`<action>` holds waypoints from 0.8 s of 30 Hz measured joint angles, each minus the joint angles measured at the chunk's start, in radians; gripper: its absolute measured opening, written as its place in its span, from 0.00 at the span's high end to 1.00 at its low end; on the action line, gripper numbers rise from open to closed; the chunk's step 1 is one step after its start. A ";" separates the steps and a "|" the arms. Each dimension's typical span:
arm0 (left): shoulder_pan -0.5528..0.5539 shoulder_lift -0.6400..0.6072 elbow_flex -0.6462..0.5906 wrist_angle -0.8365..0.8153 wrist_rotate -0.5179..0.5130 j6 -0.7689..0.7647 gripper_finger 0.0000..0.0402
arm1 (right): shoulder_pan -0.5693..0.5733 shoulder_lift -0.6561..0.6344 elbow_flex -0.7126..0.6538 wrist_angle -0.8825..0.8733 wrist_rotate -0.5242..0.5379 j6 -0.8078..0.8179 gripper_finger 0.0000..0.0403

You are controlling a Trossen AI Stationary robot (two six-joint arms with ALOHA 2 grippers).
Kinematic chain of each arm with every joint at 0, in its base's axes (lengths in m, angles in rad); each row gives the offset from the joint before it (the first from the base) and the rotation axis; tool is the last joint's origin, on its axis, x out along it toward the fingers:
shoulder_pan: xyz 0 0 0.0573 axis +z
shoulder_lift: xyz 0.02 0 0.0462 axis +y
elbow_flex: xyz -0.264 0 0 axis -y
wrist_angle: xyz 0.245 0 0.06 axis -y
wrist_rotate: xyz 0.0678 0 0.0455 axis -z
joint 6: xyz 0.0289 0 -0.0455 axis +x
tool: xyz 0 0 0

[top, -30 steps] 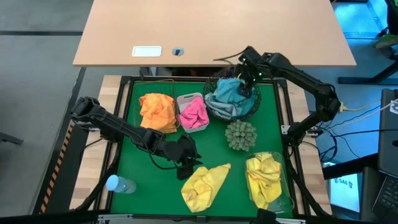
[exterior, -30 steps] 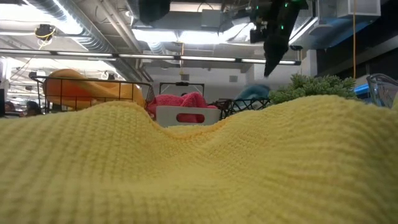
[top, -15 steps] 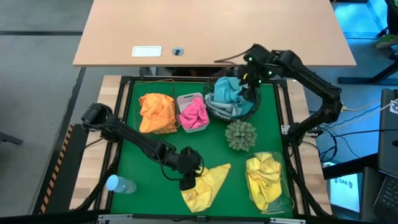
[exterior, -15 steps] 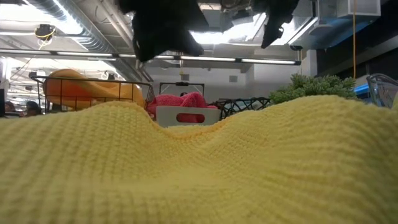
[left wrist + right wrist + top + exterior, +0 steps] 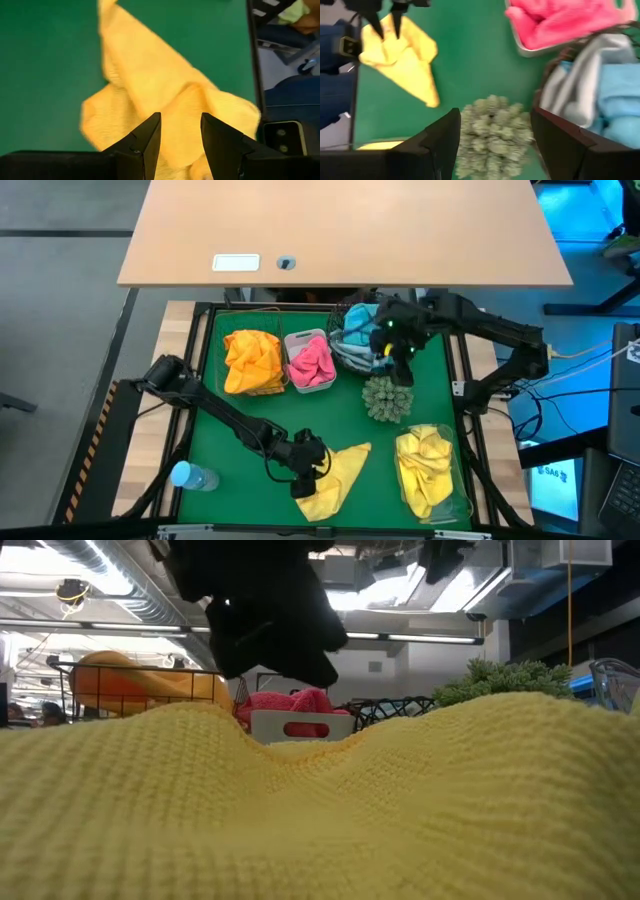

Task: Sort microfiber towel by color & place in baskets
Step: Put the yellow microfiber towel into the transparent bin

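The left gripper (image 5: 311, 465), jaws slightly parted and empty, hovers over the loose yellow towel (image 5: 330, 478); soft and limp, it probably wants pinching at a raised fold. The right gripper (image 5: 398, 352), jaws wide and empty, hangs by the round basket (image 5: 345, 352).

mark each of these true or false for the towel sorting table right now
1. The pink towel lies in the small white tub. True.
2. The left gripper is shut on the loose yellow towel. False: its fingers are open, just above that towel.
3. The orange towel sits in the round wire-mesh basket. False: it sits in the square wire-grid basket; the round wire-mesh basket holds blue and grey towels.
4. A second yellow towel is already in the clear tray. True.
5. The right gripper carries a blue towel. False: it is open and empty, above the spiky ball plant.
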 joint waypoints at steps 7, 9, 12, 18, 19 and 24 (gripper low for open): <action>-0.024 0.038 -0.001 0.044 -0.013 -0.029 0.67 | 0.154 0.000 0.000 0.018 0.001 0.076 0.41; -0.022 0.052 0.000 0.066 -0.016 -0.050 0.67 | 0.196 0.000 0.000 0.023 0.004 0.094 0.41; -0.021 0.069 0.000 0.074 -0.020 -0.051 0.67 | 0.253 0.000 0.000 0.023 0.005 0.116 0.41; -0.021 0.113 0.000 0.081 -0.034 -0.039 0.67 | 0.345 0.000 0.000 0.027 0.011 0.156 0.41; -0.021 0.120 0.000 0.083 -0.035 -0.030 0.67 | 0.361 0.000 0.000 0.030 0.011 0.163 0.41; -0.018 0.167 0.000 0.085 -0.038 -0.016 0.67 | 0.428 0.000 0.000 0.051 0.014 0.186 0.41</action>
